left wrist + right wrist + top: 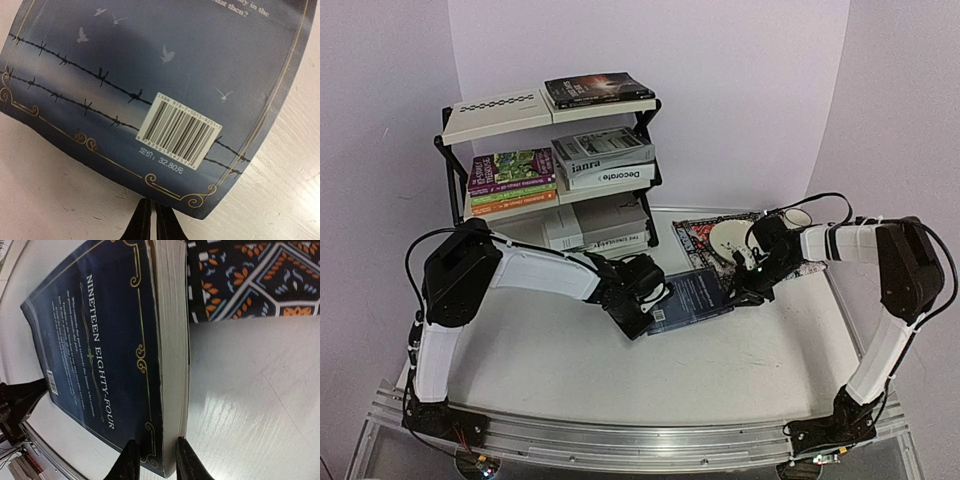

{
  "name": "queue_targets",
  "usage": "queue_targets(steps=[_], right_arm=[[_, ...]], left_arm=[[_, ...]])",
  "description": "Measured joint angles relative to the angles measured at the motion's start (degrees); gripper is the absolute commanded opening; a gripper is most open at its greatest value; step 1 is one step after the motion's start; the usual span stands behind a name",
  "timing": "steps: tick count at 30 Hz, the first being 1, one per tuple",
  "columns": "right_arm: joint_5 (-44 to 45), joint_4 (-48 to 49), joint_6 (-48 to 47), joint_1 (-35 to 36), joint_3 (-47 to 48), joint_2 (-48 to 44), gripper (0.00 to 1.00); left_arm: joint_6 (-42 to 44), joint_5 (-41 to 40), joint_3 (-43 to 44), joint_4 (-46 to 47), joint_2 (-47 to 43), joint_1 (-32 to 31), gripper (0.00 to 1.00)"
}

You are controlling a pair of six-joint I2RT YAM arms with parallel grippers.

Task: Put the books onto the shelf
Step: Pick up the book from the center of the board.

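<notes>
Book (692,298), dark blue and back cover up, sits mid-table (570,370) between both arms, in front of the shelf (495,115). Right fingers (131,462) clamp its page block across the thickness. Left fingers (142,225) are pressed together at the opposite edge; a pinch on the cover cannot be confirmed.

The dark blue book (690,298), back cover and barcode facing up, sat in front of the three-tier black-framed shelf (500,112), whose cream boards held the other books (603,160) stacked flat.
</notes>
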Motion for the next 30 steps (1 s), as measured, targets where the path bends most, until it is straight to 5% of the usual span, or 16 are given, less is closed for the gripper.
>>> queue_targets(steps=[5, 12, 16, 24, 30], right_arm=[[0.9, -1.4, -0.9, 0.0, -0.3, 1.2, 0.25], [1.4, -1.6, -1.0, 0.0, -0.3, 2.3, 0.14], [0.8, -1.2, -0.8, -0.1, -0.3, 3.5, 0.01], [-2.0, 0.4, -0.3, -0.2, -0.3, 4.3, 0.00], [-4.6, 2.3, 0.7, -0.6, -0.3, 4.6, 0.31]], left_arm=[[0.1, -1.6, 0.0, 1.7, 0.3, 0.2, 0.16], [0.8, -5.4, -1.6, 3.8, -0.5, 0.8, 0.52], [0.9, -7.2, -4.8, 5.4, -2.6, 0.9, 0.58], [0.9, -6.8, -8.0, 5.0, -7.2, 0.3, 0.63], [0.9, -7.2, -7.9, 6.5, -8.2, -2.4, 0.72]])
